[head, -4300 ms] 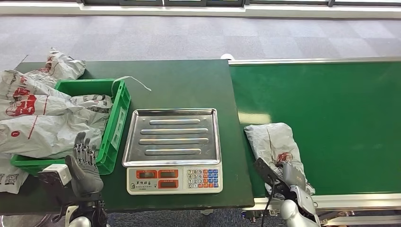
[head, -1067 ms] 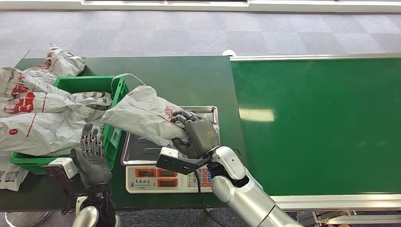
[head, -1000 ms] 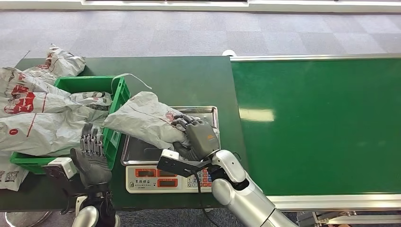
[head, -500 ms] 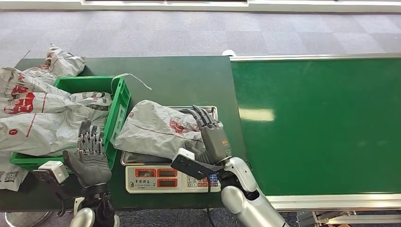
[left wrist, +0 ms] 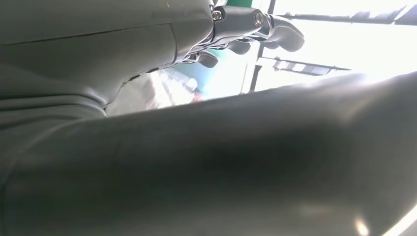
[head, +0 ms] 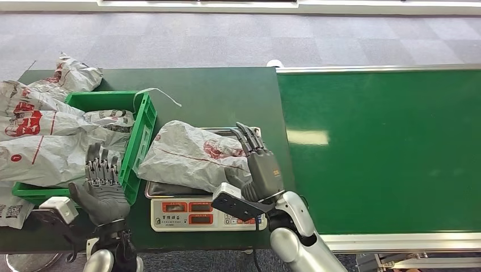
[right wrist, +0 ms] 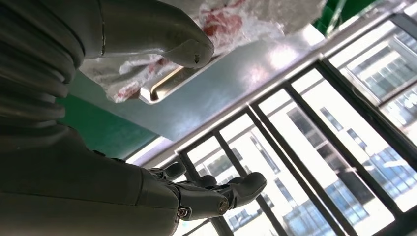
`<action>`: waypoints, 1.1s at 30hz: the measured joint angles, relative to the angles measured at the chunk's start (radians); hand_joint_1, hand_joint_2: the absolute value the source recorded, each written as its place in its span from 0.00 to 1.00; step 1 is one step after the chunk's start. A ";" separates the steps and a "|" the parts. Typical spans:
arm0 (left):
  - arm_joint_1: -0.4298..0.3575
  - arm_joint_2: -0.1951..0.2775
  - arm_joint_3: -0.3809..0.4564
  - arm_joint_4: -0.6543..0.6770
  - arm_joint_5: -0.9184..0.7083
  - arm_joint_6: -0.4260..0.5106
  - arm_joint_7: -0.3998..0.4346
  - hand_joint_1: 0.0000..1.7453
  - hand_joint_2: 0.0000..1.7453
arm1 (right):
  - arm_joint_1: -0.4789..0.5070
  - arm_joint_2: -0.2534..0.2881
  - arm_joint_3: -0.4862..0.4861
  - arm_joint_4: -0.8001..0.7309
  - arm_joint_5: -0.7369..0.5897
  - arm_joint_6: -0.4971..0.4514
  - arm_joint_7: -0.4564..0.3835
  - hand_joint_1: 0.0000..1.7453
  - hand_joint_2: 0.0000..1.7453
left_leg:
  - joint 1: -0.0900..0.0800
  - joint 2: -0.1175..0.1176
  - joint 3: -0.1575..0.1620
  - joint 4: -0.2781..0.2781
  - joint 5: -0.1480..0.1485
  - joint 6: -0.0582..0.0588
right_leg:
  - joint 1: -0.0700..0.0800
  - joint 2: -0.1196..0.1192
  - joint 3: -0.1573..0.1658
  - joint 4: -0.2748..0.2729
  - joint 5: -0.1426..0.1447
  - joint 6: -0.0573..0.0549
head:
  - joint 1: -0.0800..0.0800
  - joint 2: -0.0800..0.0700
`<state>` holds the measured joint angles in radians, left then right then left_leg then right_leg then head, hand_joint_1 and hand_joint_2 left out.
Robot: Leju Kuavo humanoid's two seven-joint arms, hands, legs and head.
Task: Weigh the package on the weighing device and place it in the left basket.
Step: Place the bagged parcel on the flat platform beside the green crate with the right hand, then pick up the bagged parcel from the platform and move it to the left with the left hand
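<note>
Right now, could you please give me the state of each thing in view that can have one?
package: lying on the scale's tray, released
scale: loaded
left basket: heaped with other packages
right hand: open, beside the package
left hand: open, holding nothing

The head view looked forward and down from high over the table point(head: 227, 90). Each wrist view sat close behind its own hand, turned, facing bright windows point(right wrist: 314, 128). The right wrist and head views shared the scale point(head: 207, 192).
</note>
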<state>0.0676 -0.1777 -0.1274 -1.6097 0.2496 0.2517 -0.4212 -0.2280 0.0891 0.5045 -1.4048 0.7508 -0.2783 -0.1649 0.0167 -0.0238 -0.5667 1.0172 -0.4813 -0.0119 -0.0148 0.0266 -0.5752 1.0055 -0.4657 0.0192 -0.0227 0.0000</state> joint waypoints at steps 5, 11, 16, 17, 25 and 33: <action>-0.001 -0.002 0.001 -0.032 -0.076 0.051 -0.014 0.00 0.00 | 0.088 -0.016 -0.039 -0.156 -0.026 -0.217 -0.131 0.00 1.00 | 0.000 0.000 -0.001 0.000 0.000 0.000 | 0.000 0.000 -0.001 0.000 0.000 0.000 | 0.000 0.000; -0.005 0.025 -0.005 -0.085 -0.425 0.098 0.021 0.00 0.00 | 0.241 -0.029 -0.122 -0.406 -0.025 -0.412 -0.296 0.00 1.00 | -0.001 0.000 -0.001 0.000 -0.001 0.000 | 0.000 -0.002 -0.001 -0.001 -0.001 -0.001 | 0.000 0.000; -0.053 0.108 -0.065 -0.074 -0.952 -0.038 0.214 0.00 0.00 | 0.322 0.004 -0.248 -0.546 -0.019 -0.420 -0.445 0.00 1.00 | -0.001 0.000 -0.001 0.000 -0.001 0.000 | 0.000 -0.002 -0.001 -0.001 -0.001 -0.001 | 0.000 0.000; -0.068 0.135 -0.085 -0.060 -1.033 -0.067 0.229 0.00 0.00 | 0.332 0.012 -0.275 -0.561 -0.032 -0.420 -0.473 0.00 1.00 | -0.001 0.000 -0.001 0.000 -0.001 -0.001 | 0.000 -0.002 -0.001 -0.001 -0.001 -0.001 | 0.000 0.000; -0.211 0.338 -0.251 0.111 -1.218 -0.178 0.251 0.00 0.00 | 0.373 0.043 -0.411 -0.619 -0.070 -0.420 -0.532 0.00 1.00 | -0.001 0.002 -0.001 0.000 0.002 -0.003 | 0.001 0.000 -0.003 0.000 0.002 -0.004 | 0.000 0.000; -0.356 0.450 -0.386 0.278 -1.242 -0.254 0.158 0.00 1.00 | 0.406 0.049 -0.451 -0.661 -0.099 -0.420 -0.532 0.00 1.00 | -0.001 0.002 -0.002 0.000 0.002 -0.003 | 0.001 0.001 -0.004 0.000 0.002 -0.005 | 0.000 0.000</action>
<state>-0.2885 0.2726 -0.5139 -1.3316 -0.9925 -0.0027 -0.2631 0.1776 0.1380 0.0537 -2.0656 0.6522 -0.6983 -0.6973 0.0160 -0.0215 -0.5685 1.0169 -0.4793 -0.0149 -0.0138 0.0272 -0.5791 1.0058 -0.4640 0.0147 -0.0226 0.0000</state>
